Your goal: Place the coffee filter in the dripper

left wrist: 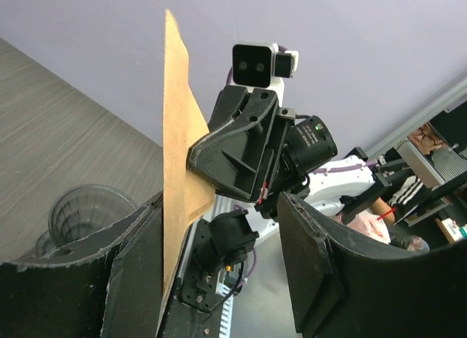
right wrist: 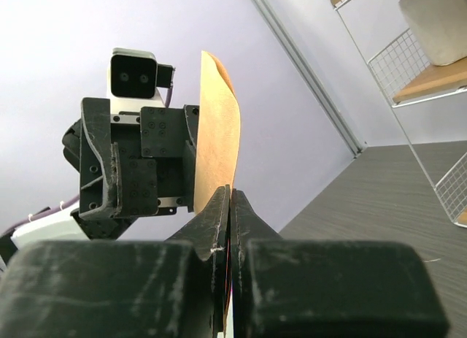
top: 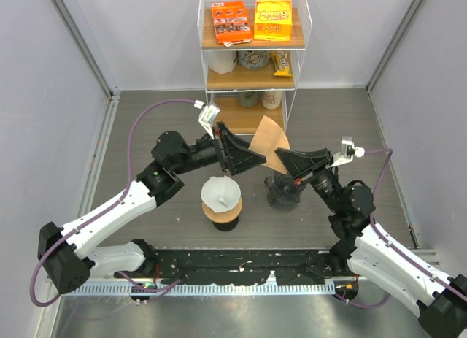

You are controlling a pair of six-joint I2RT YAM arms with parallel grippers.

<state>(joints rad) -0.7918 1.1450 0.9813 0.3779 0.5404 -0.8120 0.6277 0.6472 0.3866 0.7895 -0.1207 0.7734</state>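
Grey wood-grain tabletop (top: pixel 146 119), lavender walls (top: pixel 44 75). Tan paper coffee filter (top: pixel 268 139) aloft, behind-right of white dripper (top: pixel 221 193), pinched in right gripper (top: pixel 280 156); left gripper (top: pixel 257 158) jaws parted around its edge. Wire rack (top: pixel 252 69) behind dripper.

Tan coffee filter (top: pixel 268 142), black fingers (right wrist: pixel 211 228), grey streaked table (top: pixel 146 126), orange box (top: pixel 232 21), yellow box (top: pixel 273 18).

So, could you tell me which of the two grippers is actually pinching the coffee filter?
The right gripper, jaws shut flat on the coffee filter. The left gripper only straddles its edge, jaws apart.
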